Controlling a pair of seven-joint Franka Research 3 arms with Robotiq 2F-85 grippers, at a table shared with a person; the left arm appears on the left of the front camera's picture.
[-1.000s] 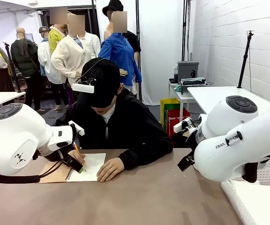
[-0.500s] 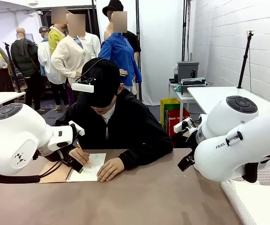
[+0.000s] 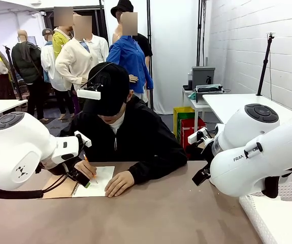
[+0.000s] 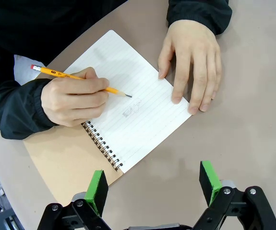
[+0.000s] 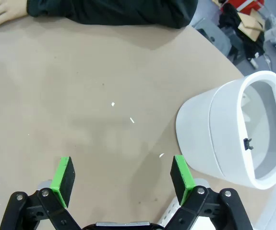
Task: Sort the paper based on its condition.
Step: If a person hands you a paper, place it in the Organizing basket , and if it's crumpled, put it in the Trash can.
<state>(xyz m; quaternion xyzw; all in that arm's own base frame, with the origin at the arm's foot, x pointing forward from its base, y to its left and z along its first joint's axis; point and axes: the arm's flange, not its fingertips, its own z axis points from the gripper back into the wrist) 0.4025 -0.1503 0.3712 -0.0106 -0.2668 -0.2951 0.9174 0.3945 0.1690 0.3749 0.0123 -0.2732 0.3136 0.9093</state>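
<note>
Directly ahead of the left end effector [image 4: 153, 184], just beyond its green pads, lies the paper [image 4: 145, 120]: a lined white page bound into an open spiral notebook [image 4: 66, 163] on the worktop [image 4: 253, 124]. A person's writing hand [image 4: 73, 100] holds a pencil [image 4: 75, 79] with its tip on the page beside some faint marks. The person's other hand [image 4: 193, 67] presses the page's far corner flat.

Assessment: sorting has not begun. No loose sheet or wad is available to either arm, so this step appears to be waiting on the person. The next move calls for a freed piece to be presented, its condition judged as flat or crumpled, and a clear approach once both hands are off it.

Left end effector: jaws wide apart, empty, touching nothing, hovering above the notebook's near edge.

Right end effector [image 5: 122, 177]: jaws likewise wide apart and empty, over bare worktop carrying a few tiny white scraps [image 5: 132, 120]. A white bin [image 5: 229, 134] sits just ahead of it, to its right-hand side in the wrist view.
</note>
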